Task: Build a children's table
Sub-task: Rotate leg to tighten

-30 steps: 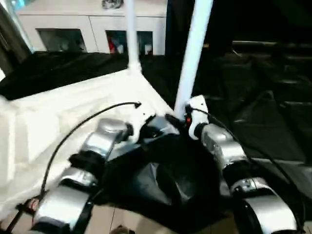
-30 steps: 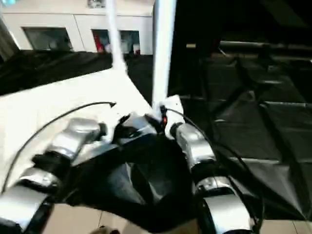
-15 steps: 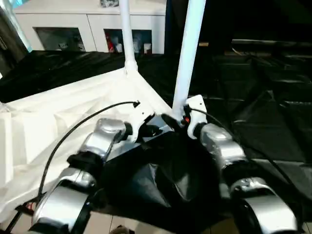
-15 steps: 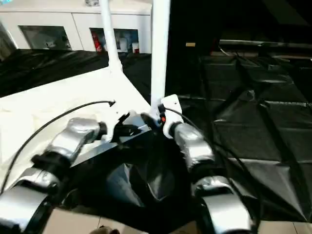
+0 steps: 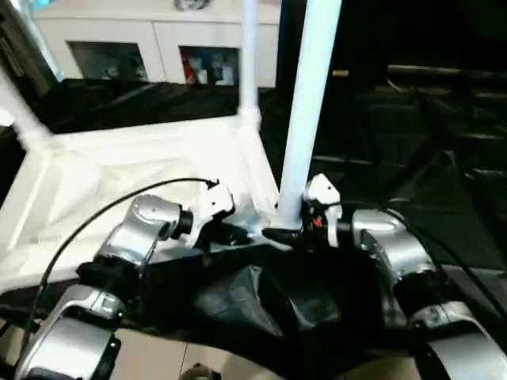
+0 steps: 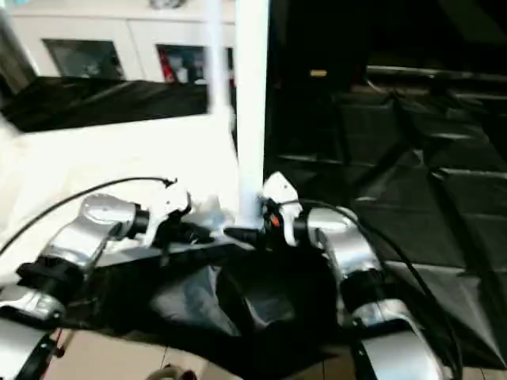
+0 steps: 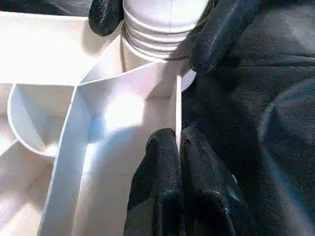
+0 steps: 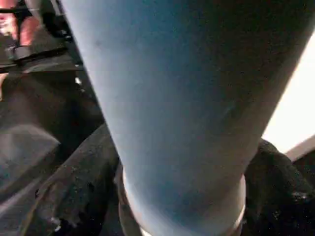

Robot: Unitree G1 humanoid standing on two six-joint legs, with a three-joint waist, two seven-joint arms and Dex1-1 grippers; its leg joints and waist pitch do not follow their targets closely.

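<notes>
The children's table lies upside down, its white ribbed top (image 5: 119, 170) on black sheeting. Three white legs stand up from it: a near one (image 5: 309, 103), a far one (image 5: 249, 63) and one at the far left (image 5: 20, 111). My right gripper (image 5: 281, 233) is at the near leg's base; its black fingers (image 7: 106, 14) press either side of the ribbed end (image 7: 162, 24) where it meets the corner socket. My left gripper (image 7: 178, 147) is shut on the thin rim wall (image 7: 177, 108) beside that corner, also seen in the head view (image 5: 234, 233).
A white cabinet with glass doors (image 5: 158, 47) stands behind. Black sheeting (image 5: 412, 142) covers the surface to the right and front. Tiled floor (image 5: 158, 356) shows at the near edge. A black cable (image 5: 103, 214) arcs over my left forearm.
The table has turned, bringing the far-left leg into the picture. My right forearm sits more level around the near leg's base. The left gripper stays pinched on the rim.
</notes>
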